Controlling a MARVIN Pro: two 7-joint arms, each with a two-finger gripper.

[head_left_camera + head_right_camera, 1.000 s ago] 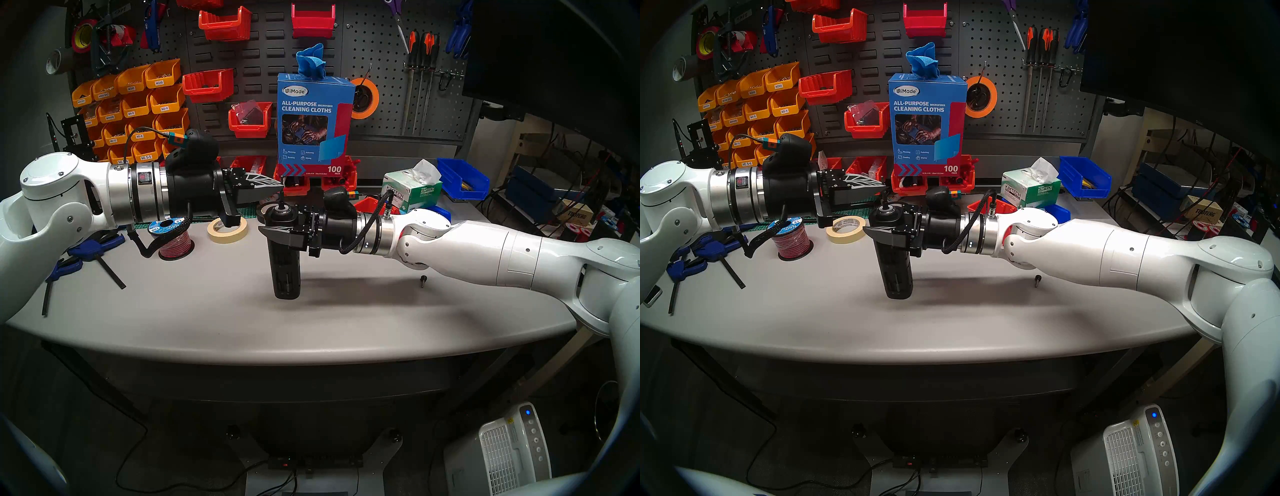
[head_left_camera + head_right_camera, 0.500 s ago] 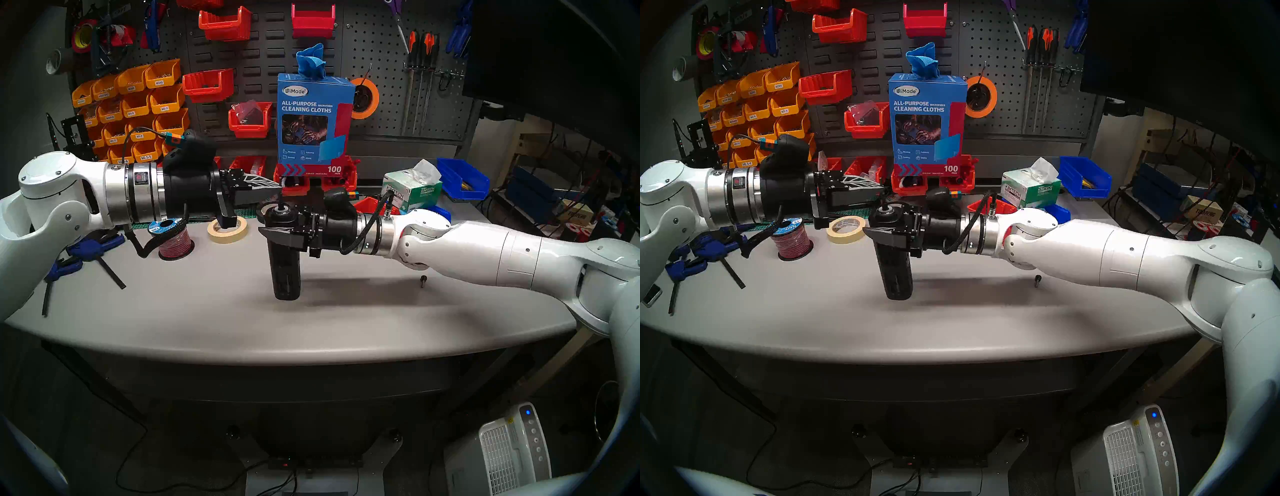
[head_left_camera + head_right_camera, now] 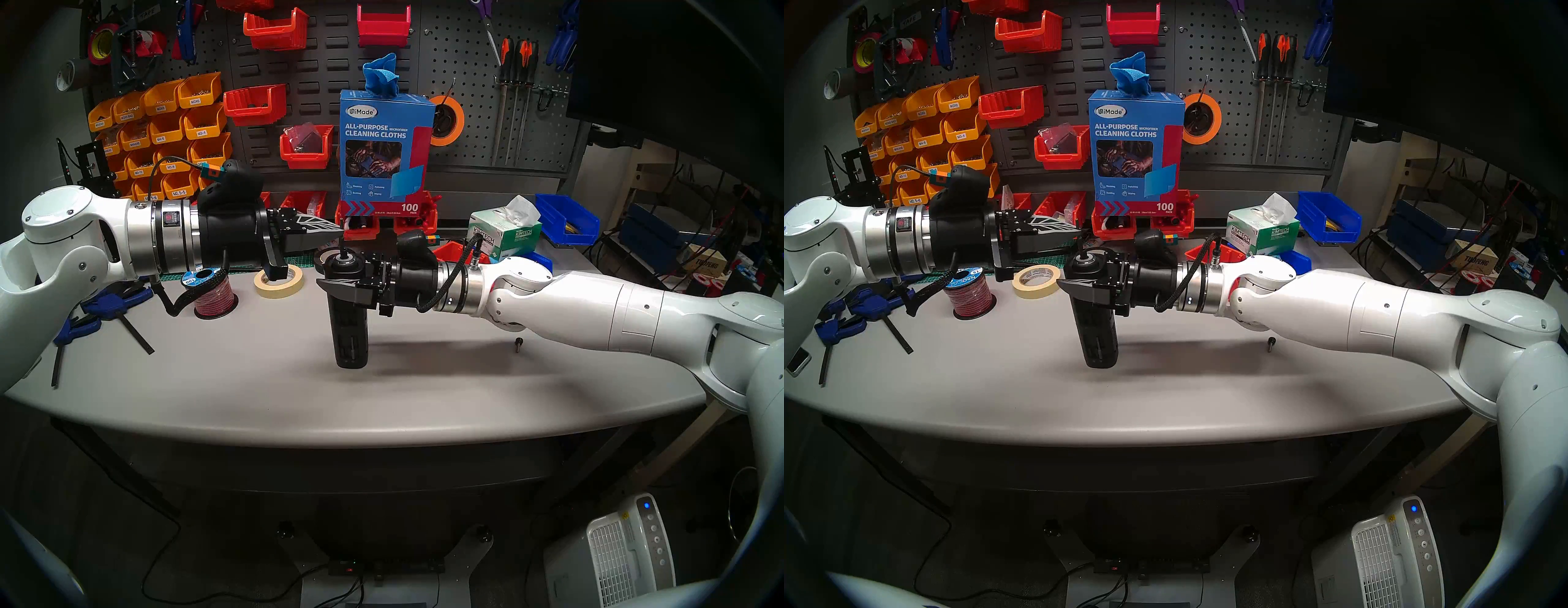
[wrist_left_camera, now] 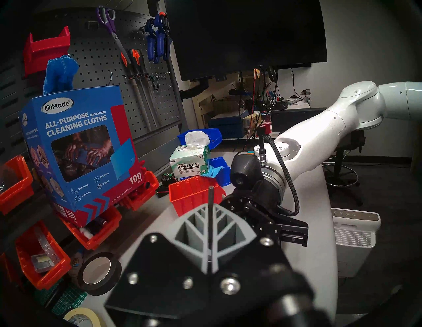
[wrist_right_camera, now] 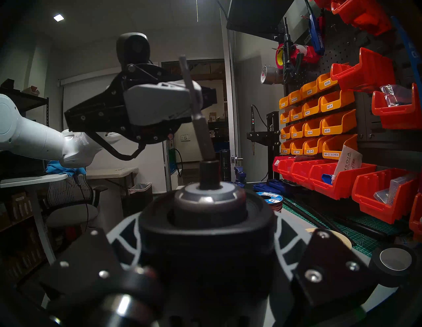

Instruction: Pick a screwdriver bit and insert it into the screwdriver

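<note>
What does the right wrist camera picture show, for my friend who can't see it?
The left gripper pinches a thin screwdriver bit, tilted, with its lower end at the socket on top of the black screwdriver held close below. Orange and red bins hang on the right.

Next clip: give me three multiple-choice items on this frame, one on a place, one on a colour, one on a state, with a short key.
1. Where is the screwdriver bit?
A. lying on the table
B. in a red bin
C. pinched in the left end effector, lower end at the socket of the screwdriver

2. What colour is the tape roll on the table just below the left end effector?
A. cream
B. blue
C. green

3. What is the right end effector doing?
A. hanging open over the table
B. shut on the screwdriver, holding it upright
C. gripping the tissue box

Key: C, the right wrist view shows the fingers closed on the bit above the socket; A, the roll is pale cream in both head views; B, the fingers clamp the black body on both sides.
</note>
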